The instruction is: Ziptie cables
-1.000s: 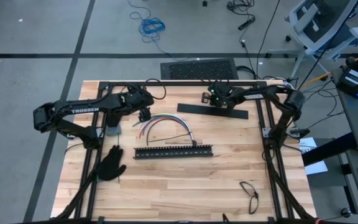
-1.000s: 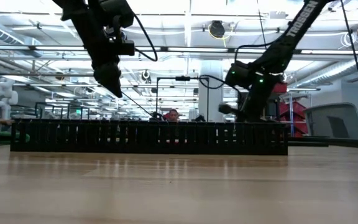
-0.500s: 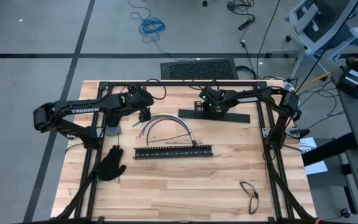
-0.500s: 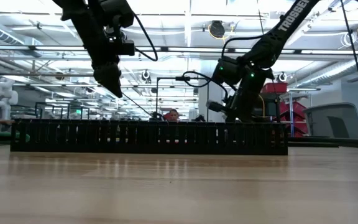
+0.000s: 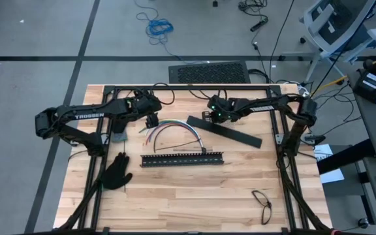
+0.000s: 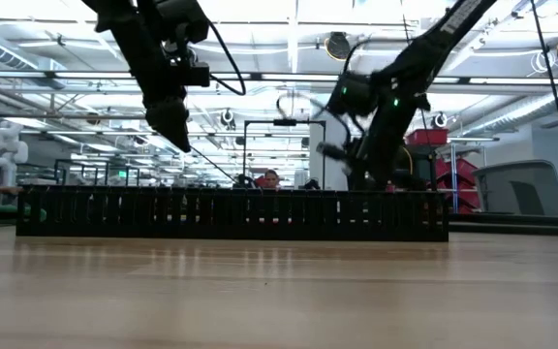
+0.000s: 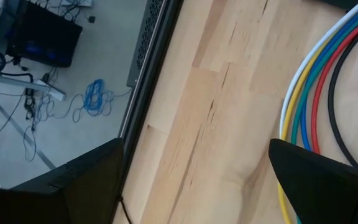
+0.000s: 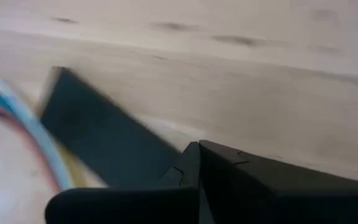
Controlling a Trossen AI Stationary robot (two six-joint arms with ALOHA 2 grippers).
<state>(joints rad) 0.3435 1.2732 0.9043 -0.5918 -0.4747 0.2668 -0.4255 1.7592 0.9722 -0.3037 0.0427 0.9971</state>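
Loosely, cables (image 5: 173,130) arch crosswise, ends toward slotted bar (image 5: 182,158).

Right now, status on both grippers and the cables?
Left gripper open, hovering at cables' left end. Right gripper shut, on flat black bar, now skewed. Cables loose, no ziptie on. Slotted bar just in front of them.

Arched coloured cables (image 5: 172,128) on table.

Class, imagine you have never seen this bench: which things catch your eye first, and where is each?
The fan of coloured cables arcs across the table's far middle, with the left gripper open beside its left end. To the right, the shut right gripper meets a flat black bar lying askew. A slotted black bar lies mid-table.
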